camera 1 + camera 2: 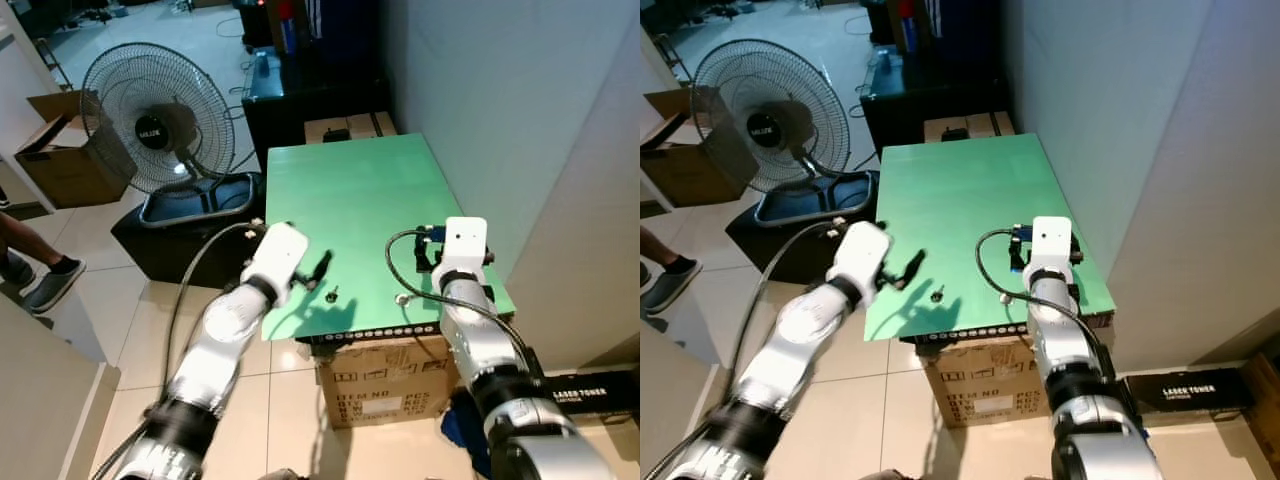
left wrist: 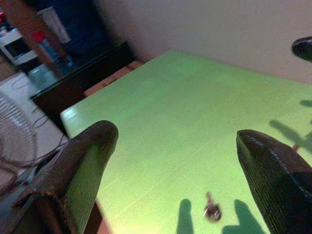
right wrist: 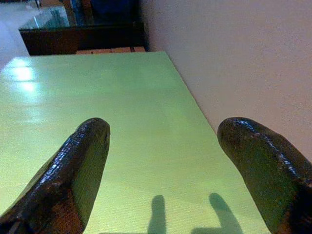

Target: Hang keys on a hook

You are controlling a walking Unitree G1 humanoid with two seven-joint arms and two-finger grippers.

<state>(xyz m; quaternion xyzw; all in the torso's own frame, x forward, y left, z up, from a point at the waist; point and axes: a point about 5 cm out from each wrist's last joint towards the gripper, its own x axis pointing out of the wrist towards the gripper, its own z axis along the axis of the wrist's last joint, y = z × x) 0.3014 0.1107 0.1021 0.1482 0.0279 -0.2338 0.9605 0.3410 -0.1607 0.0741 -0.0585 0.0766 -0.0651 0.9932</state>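
A small dark key [image 1: 333,293] lies on the green tabletop [image 1: 360,190] near its front edge; in the left wrist view the key [image 2: 212,210] sits just ahead of the fingers. My left gripper [image 1: 318,268] hovers a little to the left of the key, open, with nothing between its fingers [image 2: 73,175]. My right gripper [image 3: 163,165] is open and empty over the table's right side, close to the wall, and its white wrist [image 1: 465,240] is above the front right corner.
A white wall [image 1: 520,120] runs along the table's right side. A standing fan [image 1: 160,115] and a black cabinet [image 1: 300,100] stand behind on the left. A cardboard box [image 1: 385,385] sits under the table. A person's feet [image 1: 40,275] are at far left.
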